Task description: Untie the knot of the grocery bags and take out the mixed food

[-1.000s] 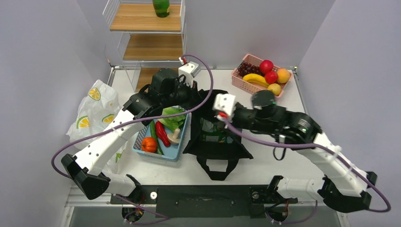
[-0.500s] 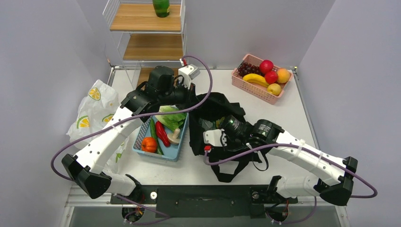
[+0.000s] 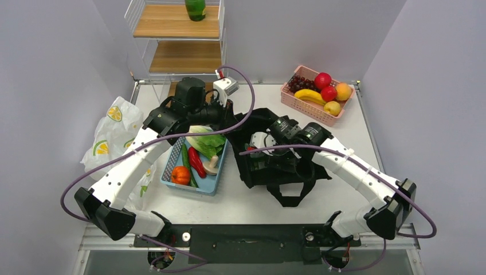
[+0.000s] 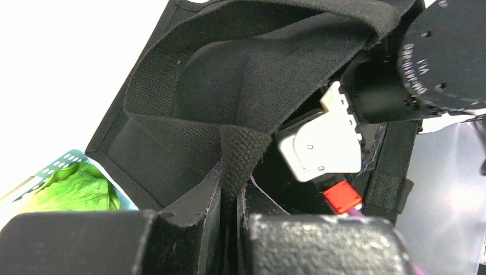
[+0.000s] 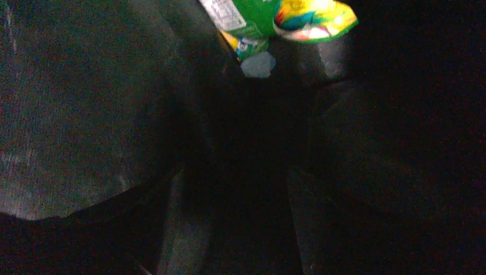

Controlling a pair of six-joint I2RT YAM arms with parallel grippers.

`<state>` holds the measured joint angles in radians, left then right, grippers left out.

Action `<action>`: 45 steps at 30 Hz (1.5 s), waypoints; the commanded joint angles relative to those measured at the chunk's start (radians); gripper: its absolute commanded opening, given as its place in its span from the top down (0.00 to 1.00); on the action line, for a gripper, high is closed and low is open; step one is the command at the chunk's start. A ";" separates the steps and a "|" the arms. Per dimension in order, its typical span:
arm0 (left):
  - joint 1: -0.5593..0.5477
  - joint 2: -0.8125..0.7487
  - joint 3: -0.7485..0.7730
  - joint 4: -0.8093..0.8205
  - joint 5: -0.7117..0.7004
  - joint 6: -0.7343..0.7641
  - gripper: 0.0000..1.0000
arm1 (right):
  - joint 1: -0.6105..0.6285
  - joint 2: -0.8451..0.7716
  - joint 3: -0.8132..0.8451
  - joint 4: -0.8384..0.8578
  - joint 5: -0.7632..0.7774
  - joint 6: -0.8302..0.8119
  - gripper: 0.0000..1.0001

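The left gripper is clenched on the rim of the black tote, with a fold of webbing pinched between its fingers. The right gripper is down inside the tote. Its fingers show only as dim shapes, standing apart with nothing between them. Ahead of it in the dark lies the green-and-yellow packet, untouched. The white bag slumps well to the left of the left gripper, beyond the blue tray. Whether it is knotted cannot be told. The pumpkin lies in that tray, on the near side of the left gripper. The apples sit in the pink basket, well off to the far right of the right gripper.
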<state>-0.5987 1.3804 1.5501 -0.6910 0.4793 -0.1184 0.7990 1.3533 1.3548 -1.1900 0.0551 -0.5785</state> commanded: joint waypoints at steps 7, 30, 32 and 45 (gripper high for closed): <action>0.009 0.045 0.081 0.007 0.228 0.073 1.00 | -0.022 0.105 0.019 0.177 -0.015 0.114 0.31; 0.046 0.251 0.181 -0.119 0.372 0.167 1.00 | -0.102 0.487 -0.059 0.447 -0.044 -0.096 0.24; 0.046 0.259 0.177 -0.118 0.365 0.169 1.00 | -0.103 0.511 -0.078 0.469 -0.018 -0.096 0.26; 0.067 0.263 0.148 -0.072 0.286 0.164 1.00 | -0.102 0.346 -0.148 0.439 -0.153 -0.036 1.00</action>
<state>-0.5335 1.6623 1.6894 -0.7906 0.7147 0.0547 0.6987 1.8194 1.2304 -0.7261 0.0101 -0.6426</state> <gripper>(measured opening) 0.039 0.014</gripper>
